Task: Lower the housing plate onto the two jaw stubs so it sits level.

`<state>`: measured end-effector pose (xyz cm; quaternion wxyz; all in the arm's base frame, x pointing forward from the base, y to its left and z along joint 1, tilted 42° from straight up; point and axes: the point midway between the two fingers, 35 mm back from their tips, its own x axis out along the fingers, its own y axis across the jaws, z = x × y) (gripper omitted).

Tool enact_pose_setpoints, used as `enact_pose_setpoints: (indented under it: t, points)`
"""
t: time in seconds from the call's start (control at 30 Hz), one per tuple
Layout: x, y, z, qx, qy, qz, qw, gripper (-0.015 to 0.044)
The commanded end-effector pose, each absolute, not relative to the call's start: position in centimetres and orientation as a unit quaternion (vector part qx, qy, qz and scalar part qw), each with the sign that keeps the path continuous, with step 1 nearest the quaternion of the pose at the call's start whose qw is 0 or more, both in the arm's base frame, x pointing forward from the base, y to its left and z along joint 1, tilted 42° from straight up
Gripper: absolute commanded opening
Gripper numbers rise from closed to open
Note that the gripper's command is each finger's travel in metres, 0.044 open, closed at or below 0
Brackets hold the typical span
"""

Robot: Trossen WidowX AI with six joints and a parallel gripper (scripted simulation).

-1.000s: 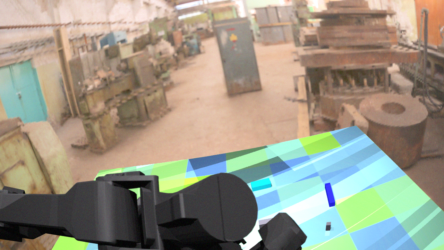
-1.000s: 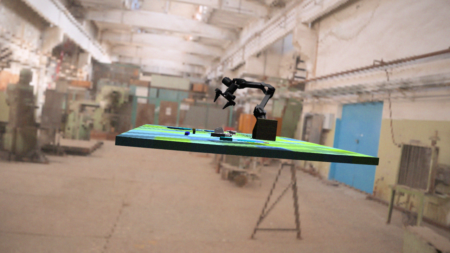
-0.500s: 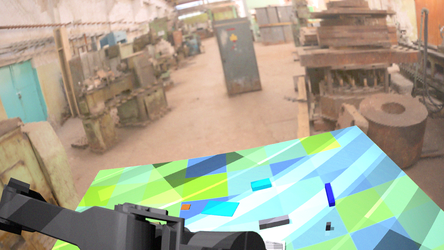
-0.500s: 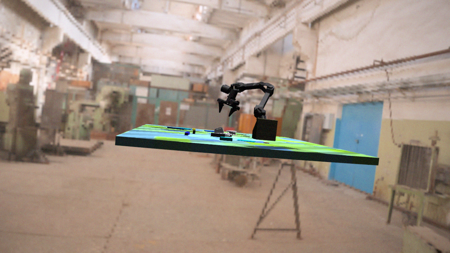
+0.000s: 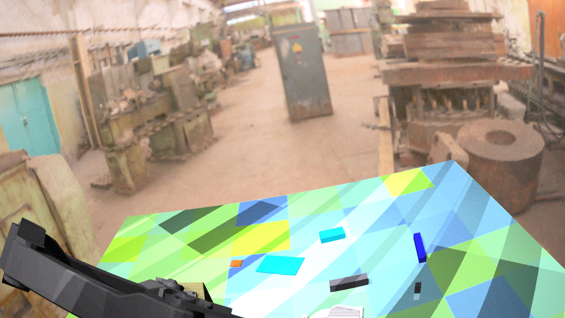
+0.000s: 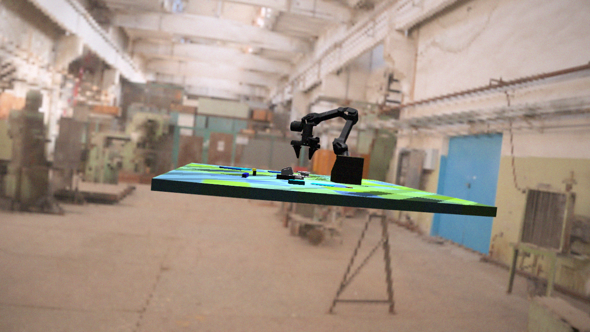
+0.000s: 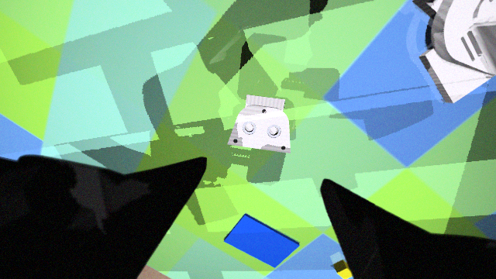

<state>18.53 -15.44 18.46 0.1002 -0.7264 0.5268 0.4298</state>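
Note:
The housing plate (image 7: 257,139), white and roughly trapezoid with two round holes and a ribbed edge, lies on the table near the centre of the wrist view. The white and grey jaw assembly (image 7: 457,81) (image 6: 286,170) (image 5: 343,312) stands apart from it, cut off at the wrist view's upper right and at the bottom edge of the top view. Its pins and stubs cannot be made out. My gripper (image 7: 263,173) (image 6: 304,157) is open and empty, pointing down well above the table. In the wrist view the plate appears just beyond the gap between the fingertips.
A blue tile (image 7: 261,241) and a small yellow block (image 7: 343,272) lie near the wrist view's bottom. The top view shows a cyan block (image 5: 332,235), a cyan sheet (image 5: 280,265), an orange square (image 5: 236,263), a dark bar (image 5: 349,283) and a blue bar (image 5: 419,247) on the table.

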Motion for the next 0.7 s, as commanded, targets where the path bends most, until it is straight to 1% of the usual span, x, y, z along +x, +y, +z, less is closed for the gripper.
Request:
enact_pose_setpoints:
  t: [0.0,0.13,0.3,0.67]
  points:
    - [17.9,-15.5,17.9,-0.717,0.526,0.446,0.096,0.044]
    - [18.0,-15.8,17.5,-0.717,0.526,0.447,0.096,0.044]
    - [18.1,-18.1,15.0,-0.717,0.527,0.446,0.095,0.044]
    - [18.1,-18.2,14.9,-0.717,0.527,0.446,0.095,0.044]
